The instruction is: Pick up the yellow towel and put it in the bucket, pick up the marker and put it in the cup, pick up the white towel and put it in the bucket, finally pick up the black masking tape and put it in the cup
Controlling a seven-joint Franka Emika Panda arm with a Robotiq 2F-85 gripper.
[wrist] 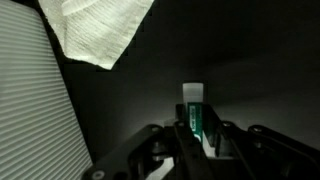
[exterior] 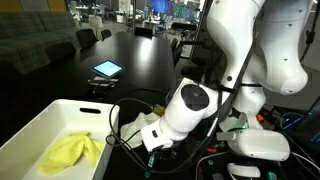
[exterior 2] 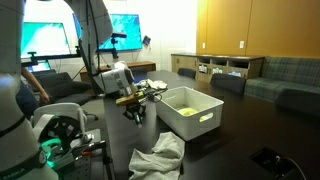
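My gripper [wrist: 196,128] is shut on the marker [wrist: 193,96], a white pen with a green label that stands up between the fingers above the dark table. The gripper also shows in both exterior views [exterior: 150,137] [exterior 2: 134,102], just beside the white bucket [exterior: 40,125] [exterior 2: 205,116]. The yellow towel [exterior: 72,150] lies inside the bucket. The white towel [exterior 2: 160,156] [wrist: 100,30] lies crumpled on the table near the bucket. The cup and the black masking tape are not in view.
The bucket's ribbed wall [wrist: 30,110] is close on the left in the wrist view. A lit tablet [exterior: 107,69] lies further back on the dark table. The robot base and cables [exterior: 250,145] crowd the near side. Chairs stand around the table.
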